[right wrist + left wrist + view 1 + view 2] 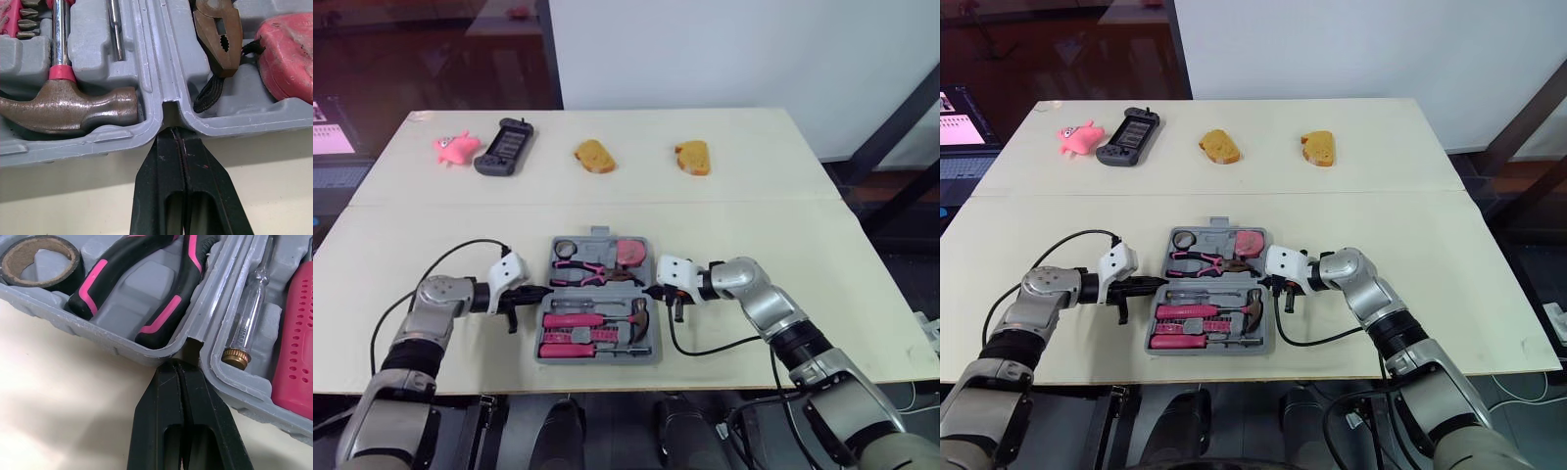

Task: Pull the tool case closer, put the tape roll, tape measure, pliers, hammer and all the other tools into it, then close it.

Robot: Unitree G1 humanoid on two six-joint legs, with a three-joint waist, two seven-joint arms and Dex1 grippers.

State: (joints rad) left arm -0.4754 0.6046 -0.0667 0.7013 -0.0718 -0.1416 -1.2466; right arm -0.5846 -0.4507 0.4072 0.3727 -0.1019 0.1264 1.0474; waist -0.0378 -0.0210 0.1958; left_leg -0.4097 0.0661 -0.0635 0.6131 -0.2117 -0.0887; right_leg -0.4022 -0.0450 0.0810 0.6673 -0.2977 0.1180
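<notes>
Grey plastic marks the tool case (597,359), which lies open near our front edge of the table (783,255). From the head view, the tape roll (565,247), tape measure (630,252), pliers (578,273) and hammer (638,313) already sit in their moulded beds, so we judge that only the closing remains. Our left gripper (540,292) and right gripper (652,290) meet opposite sides of the case at its hinge line, probably to steady it or to gain purchase for folding one half over.

In the left wrist view, the fingers (157,401) are pressed together and empty. Their tips are at the hinge notch, beside the pliers handles and a tester screwdriver (247,318).

In the right wrist view, that gripper's fingers (159,171) are likewise pinched together on nothing, with the tips at the notch between the hammer head and the pliers nose.
</notes>
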